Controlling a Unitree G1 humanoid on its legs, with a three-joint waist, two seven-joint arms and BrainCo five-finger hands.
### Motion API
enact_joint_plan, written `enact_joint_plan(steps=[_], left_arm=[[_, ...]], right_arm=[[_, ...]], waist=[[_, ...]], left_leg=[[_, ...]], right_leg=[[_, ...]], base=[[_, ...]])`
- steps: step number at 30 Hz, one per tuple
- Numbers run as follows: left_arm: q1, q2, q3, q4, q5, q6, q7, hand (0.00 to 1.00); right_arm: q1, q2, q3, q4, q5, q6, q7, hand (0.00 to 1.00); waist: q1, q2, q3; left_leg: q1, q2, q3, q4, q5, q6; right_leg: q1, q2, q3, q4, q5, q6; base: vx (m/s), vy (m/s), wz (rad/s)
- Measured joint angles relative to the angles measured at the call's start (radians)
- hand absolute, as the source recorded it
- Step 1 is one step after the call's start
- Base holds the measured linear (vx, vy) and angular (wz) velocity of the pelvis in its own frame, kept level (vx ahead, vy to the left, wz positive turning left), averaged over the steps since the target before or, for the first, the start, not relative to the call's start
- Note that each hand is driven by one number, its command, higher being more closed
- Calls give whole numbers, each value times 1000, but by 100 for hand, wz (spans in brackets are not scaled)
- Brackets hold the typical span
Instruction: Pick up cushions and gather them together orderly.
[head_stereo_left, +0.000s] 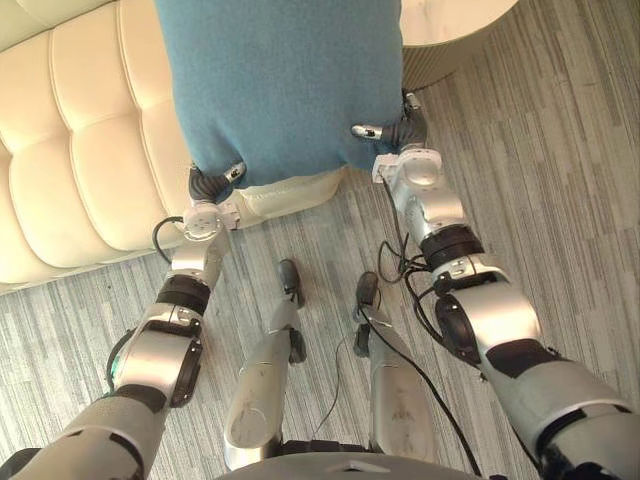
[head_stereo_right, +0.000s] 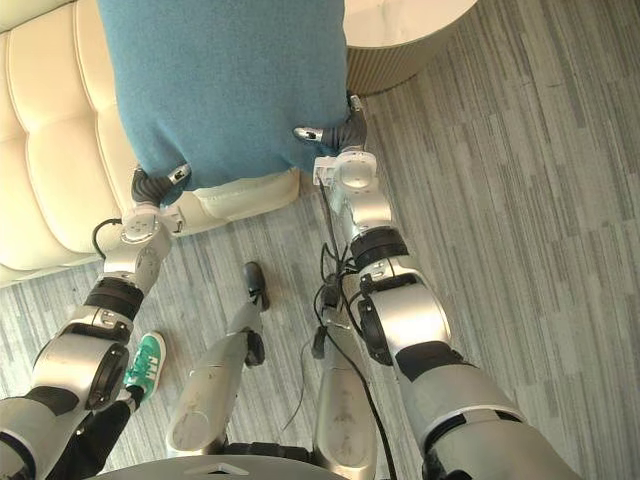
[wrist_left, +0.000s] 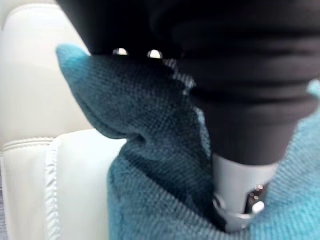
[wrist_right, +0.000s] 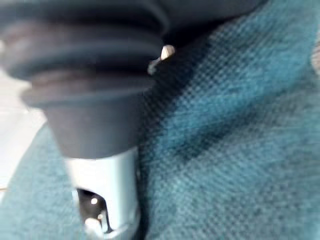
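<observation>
A large teal-blue cushion (head_stereo_left: 285, 85) is held up over the front edge of the cream sofa (head_stereo_left: 80, 170). My left hand (head_stereo_left: 212, 181) grips its lower left corner, thumb pressed on the front of the fabric. At the lower right corner my right hand (head_stereo_left: 395, 128) pinches the cushion, thumb lying across the cloth. Both wrist views show the teal weave (wrist_left: 165, 195) bunched tight against each hand; the fabric (wrist_right: 235, 140) spreads past the right wrist cover.
The tufted cream sofa runs along the left. A round pale ottoman or table (head_stereo_left: 455, 40) with a ribbed side stands at the upper right. Grey striped carpet (head_stereo_left: 560, 190) stretches to the right. A person's green shoe (head_stereo_right: 148, 365) sits low at left.
</observation>
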Motion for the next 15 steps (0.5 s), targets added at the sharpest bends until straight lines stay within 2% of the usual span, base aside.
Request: enact_joint_plan(steps=[4,9,15], left_arm=[[-9,8,0,0,0,0,0,100],[-8,35,-1,-35,-1,-2,14,100],[41,54,-20,-127,3,-4,20,100]], right_arm=[[25,3,20,-43,38,-24,-3,100],[106,8,75,-176,78,-45,-16,100],[210,32,129,-228,76,-44,-16,100]], waist=[[-1,0,0],[-6,-1,-1],[-18,-3,-1]], left_leg=[[3,1,10,0,-1,-2],[18,3,15,0,-5,-8],[80,1,10,0,-13,-18]], right_leg=[[-3,0,5,4,0,0],[9,-1,6,7,-1,-1],[75,-4,-2,4,-9,-2]], base=[[2,-13,-4],[-1,-7,-2],[13,-10,3]])
